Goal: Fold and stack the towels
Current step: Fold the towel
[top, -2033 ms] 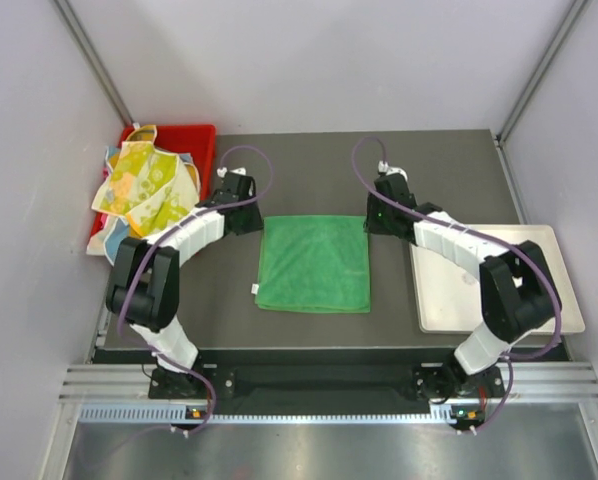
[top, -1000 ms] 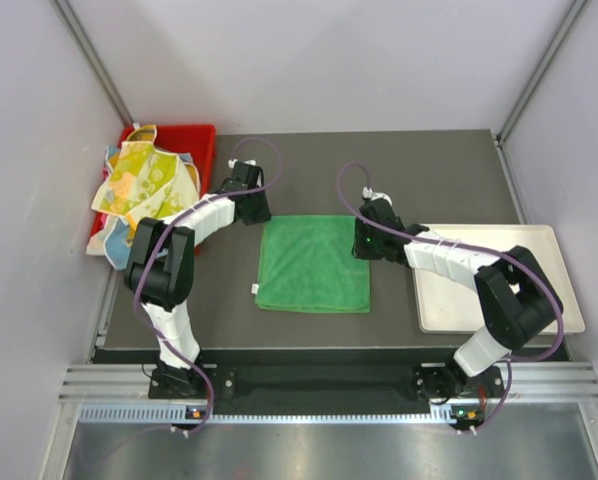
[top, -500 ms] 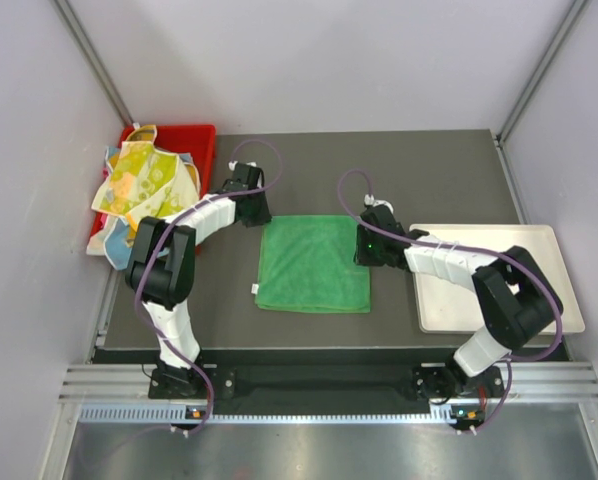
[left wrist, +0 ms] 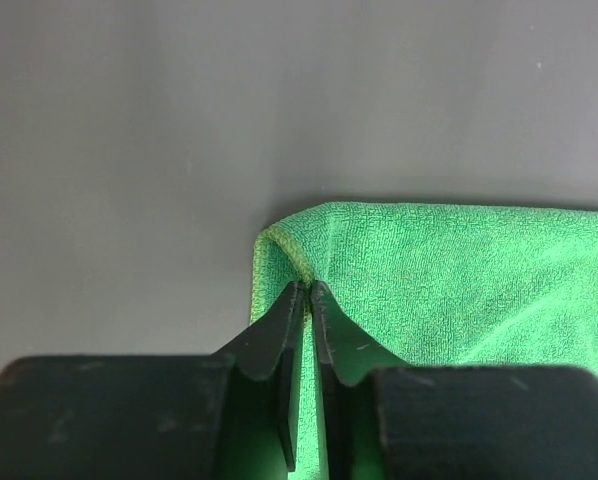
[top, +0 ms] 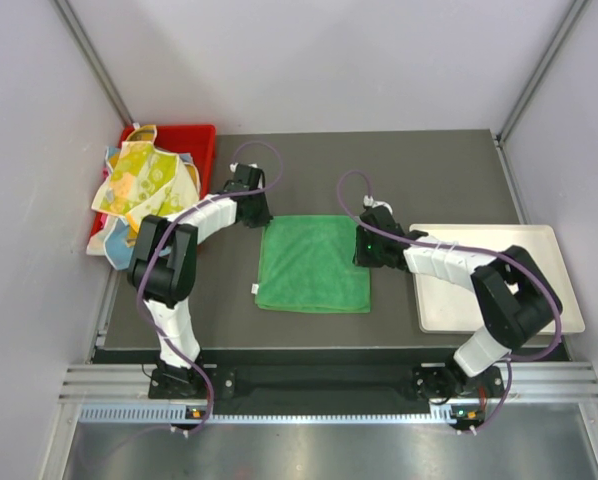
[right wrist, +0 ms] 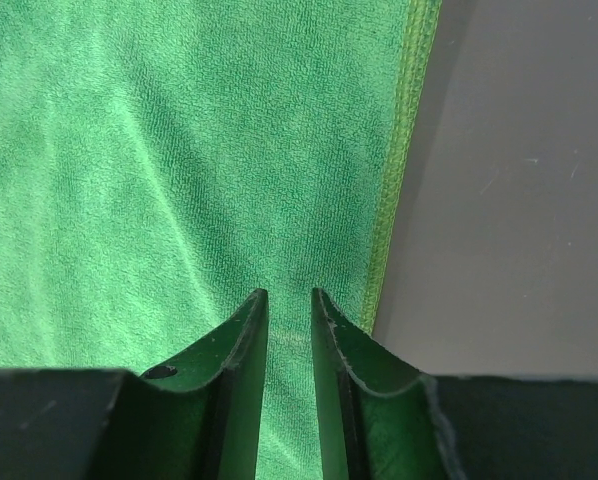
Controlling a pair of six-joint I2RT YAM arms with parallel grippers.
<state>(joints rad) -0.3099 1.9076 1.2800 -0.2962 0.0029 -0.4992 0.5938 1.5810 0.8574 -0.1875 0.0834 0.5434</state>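
Note:
A green towel (top: 314, 265) lies flat and spread out on the dark table, in front of both arms. My left gripper (top: 262, 215) sits at its far left corner. In the left wrist view the left gripper (left wrist: 307, 287) is shut on the raised hem of the towel (left wrist: 459, 280). My right gripper (top: 364, 250) rests over the towel's right edge. Seen from the right wrist, the right gripper (right wrist: 289, 293) is open by a narrow gap, with flat green towel (right wrist: 179, 150) showing between its fingers. More patterned towels (top: 144, 185) spill out of the bin at the left.
A red bin (top: 194, 135) stands at the table's far left corner. A white tray (top: 444, 300) lies at the right, partly under the right arm. Grey walls close in both sides and the back.
The left jaws have closed on the green towel's far left corner. The right gripper has shifted along the right edge. The towel lies as before.

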